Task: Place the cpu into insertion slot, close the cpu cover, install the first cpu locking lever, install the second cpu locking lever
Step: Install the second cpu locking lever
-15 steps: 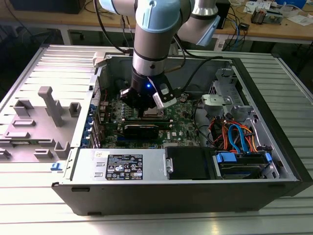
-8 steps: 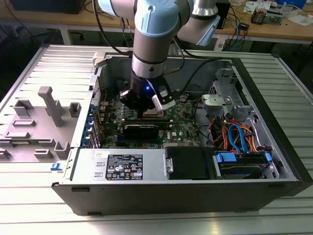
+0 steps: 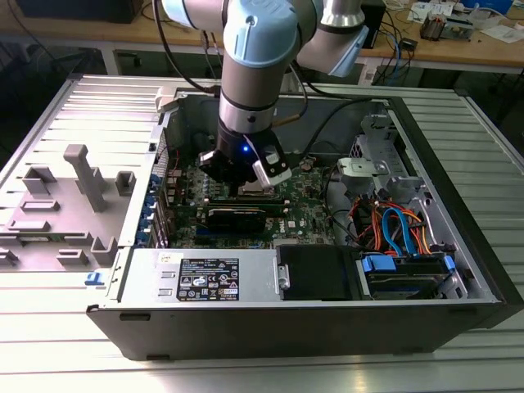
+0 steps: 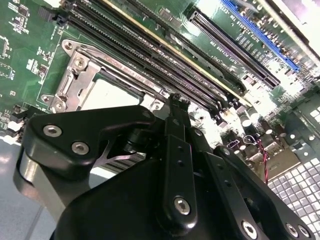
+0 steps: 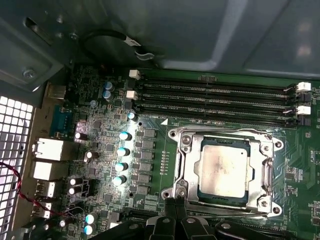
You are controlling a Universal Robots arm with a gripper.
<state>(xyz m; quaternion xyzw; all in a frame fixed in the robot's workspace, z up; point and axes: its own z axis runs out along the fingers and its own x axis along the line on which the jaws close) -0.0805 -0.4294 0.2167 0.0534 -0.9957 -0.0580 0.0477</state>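
cpu [image 5: 221, 171]: seated in the insertion slot [image 5: 201, 192]
cpu cover [image 5: 266, 170]: shut flat around the chip
end effector [image 4: 178, 105]: fingers together, empty, near the cover's edge

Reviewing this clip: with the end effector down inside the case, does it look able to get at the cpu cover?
Probably yes. The end effector sits at the edge of the cpu cover, which lies closed around the cpu; nothing stands between them.
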